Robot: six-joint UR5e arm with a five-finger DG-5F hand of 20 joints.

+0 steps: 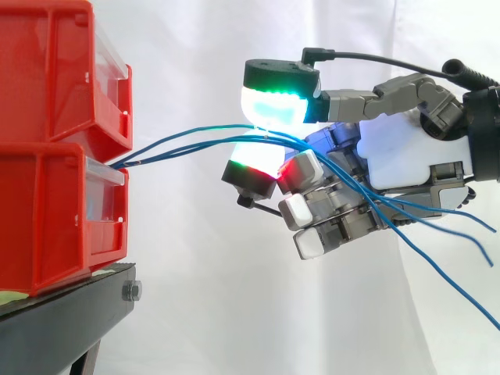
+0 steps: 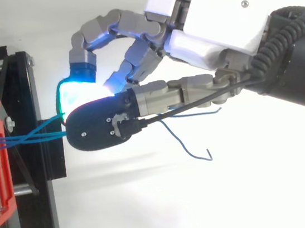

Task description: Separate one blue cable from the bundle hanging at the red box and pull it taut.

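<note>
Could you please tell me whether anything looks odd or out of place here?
Yes. Several blue cables, not one, run from between the red bins to the hand. They bunch where the glowing fingers pinch, then pass in front of the curled ones, with loose ends trailing out behind. No single cable looks separated.

Reads as a robotics lab or test cell rather than any home or shop: plain white curtain as backdrop, red plastic storage bins stacked on a black metal stand (hex bolt at its corner), thin blue cables trailing from the bins, a fingered robot hand with glowing pads.
</note>
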